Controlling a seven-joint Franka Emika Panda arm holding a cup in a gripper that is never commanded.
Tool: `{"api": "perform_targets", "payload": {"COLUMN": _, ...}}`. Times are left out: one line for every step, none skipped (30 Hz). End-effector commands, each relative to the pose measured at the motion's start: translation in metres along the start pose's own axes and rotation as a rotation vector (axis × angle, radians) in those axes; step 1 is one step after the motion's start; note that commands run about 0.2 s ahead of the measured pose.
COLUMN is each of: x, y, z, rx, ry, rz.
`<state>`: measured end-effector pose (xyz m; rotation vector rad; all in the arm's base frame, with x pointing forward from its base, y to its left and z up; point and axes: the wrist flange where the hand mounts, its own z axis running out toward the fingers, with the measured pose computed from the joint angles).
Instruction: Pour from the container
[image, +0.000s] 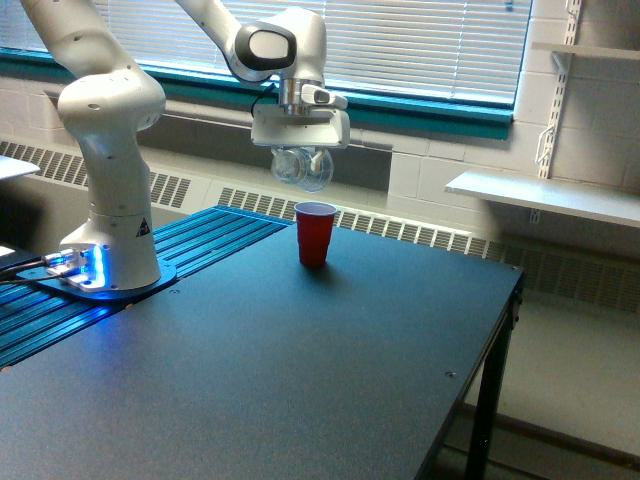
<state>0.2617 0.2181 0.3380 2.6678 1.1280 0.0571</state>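
**Arm reaching across with a loaded end effector**

Our arm (110, 130) stands on its base at about nine o'clock in the exterior view, the thick lower column upright. From the shoulder a link climbs toward eleven o'clock and leaves the top edge; another link returns from about twelve o'clock and slopes down to the wrist (275, 45), which sits at about twelve o'clock, well clear of the base. Below the wrist the flange points straight down. Our end effector (301, 160) hangs under it, its fingers closed on the container (300, 168), which lies tipped on its side between them. We cannot make out the fingertips clearly.
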Motion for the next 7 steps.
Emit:
{"api": "perform_targets", "payload": {"x": -0.0015, "y": 0.0000, "z": -0.0010, "rx": 0.002, "ry": -0.001, "rz": -0.017}}
{"api": "perform_targets", "payload": {"x": -0.0016, "y": 0.0004, "z": -0.0009, "rx": 0.008, "ry": -0.001, "rz": -0.020}}
{"api": "perform_targets", "payload": {"x": -0.0015, "y": 0.0004, "z": -0.0009, "rx": 0.011, "ry": 0.001, "rz": -0.020}}
{"api": "perform_targets", "payload": {"x": -0.0015, "y": 0.0000, "z": -0.0015, "rx": 0.007, "ry": -0.001, "rz": -0.016}}
{"api": "perform_targets", "payload": {"x": -0.0016, "y": -0.0001, "z": -0.0019, "rx": 0.007, "ry": -0.001, "rz": -0.016}}
{"api": "perform_targets", "payload": {"x": -0.0017, "y": -0.0001, "z": -0.0020, "rx": 0.007, "ry": -0.001, "rz": -0.016}}
{"api": "perform_targets", "payload": {"x": -0.0018, "y": -0.0001, "z": -0.0021, "rx": 0.007, "ry": -0.001, "rz": -0.016}}
